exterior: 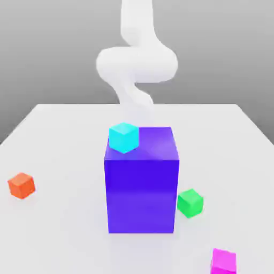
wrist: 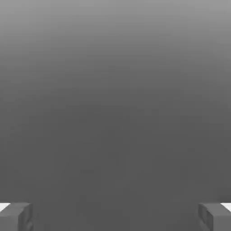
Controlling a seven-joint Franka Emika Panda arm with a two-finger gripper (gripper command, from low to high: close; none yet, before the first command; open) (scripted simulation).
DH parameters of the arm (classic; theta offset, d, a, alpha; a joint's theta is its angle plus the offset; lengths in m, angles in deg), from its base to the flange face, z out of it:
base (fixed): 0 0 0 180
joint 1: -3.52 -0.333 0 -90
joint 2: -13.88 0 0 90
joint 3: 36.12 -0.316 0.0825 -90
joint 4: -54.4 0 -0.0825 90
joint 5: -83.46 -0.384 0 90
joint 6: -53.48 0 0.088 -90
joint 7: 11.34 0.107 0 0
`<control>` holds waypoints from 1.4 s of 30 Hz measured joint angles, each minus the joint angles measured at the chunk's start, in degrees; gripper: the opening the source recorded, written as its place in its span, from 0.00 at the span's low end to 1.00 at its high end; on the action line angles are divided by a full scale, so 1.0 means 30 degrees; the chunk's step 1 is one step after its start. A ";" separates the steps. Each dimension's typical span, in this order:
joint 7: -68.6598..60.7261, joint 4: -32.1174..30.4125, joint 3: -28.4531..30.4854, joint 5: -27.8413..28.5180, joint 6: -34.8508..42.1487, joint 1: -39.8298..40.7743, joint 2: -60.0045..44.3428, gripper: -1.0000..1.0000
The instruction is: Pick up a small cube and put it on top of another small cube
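Observation:
The small magenta cube [exterior: 223, 261] lies on the white table [exterior: 59, 139] near the front edge, toward the exterior view's right. The small green cube [exterior: 190, 203] rests on the table beside the lower right corner of the big blue-purple block [exterior: 142, 187], a short way behind the magenta one. My white arm [exterior: 136, 61] rises behind the block, far from both cubes. In the hand view my gripper [wrist: 115, 217] is open: its two grey fingertips [wrist: 18, 216] stand wide apart with nothing between them, facing a plain grey background.
A cyan cube [exterior: 124, 137] sits on the top left corner of the tall blue-purple block, which stands mid-table between the arm and the small cubes. An orange cube [exterior: 21, 185] lies on the table at the exterior view's left.

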 joint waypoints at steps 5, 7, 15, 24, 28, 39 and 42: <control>-0.3554 0.0003 0.0954 -0.1003 -0.1024 -0.2074 -0.3588 0.50; -0.4958 0.0003 0.1237 -0.1426 -0.1426 -0.2792 -0.4983 0.50; -1.0454 0.0019 0.1544 -0.2955 -0.2975 -0.4884 -1.0550 0.50; -1.5193 -0.0040 0.0814 -0.2623 -0.4946 -0.6209 -1.6578 0.50; -1.6459 -0.0101 0.0607 -0.1284 -0.5903 -0.6636 -1.9109 0.50; -1.7144 0.0490 0.0377 -0.0782 -0.8521 -0.6735 -2.3089 0.00; -1.7111 0.0411 0.0421 -0.0712 -0.8247 -0.6775 -2.2731 0.00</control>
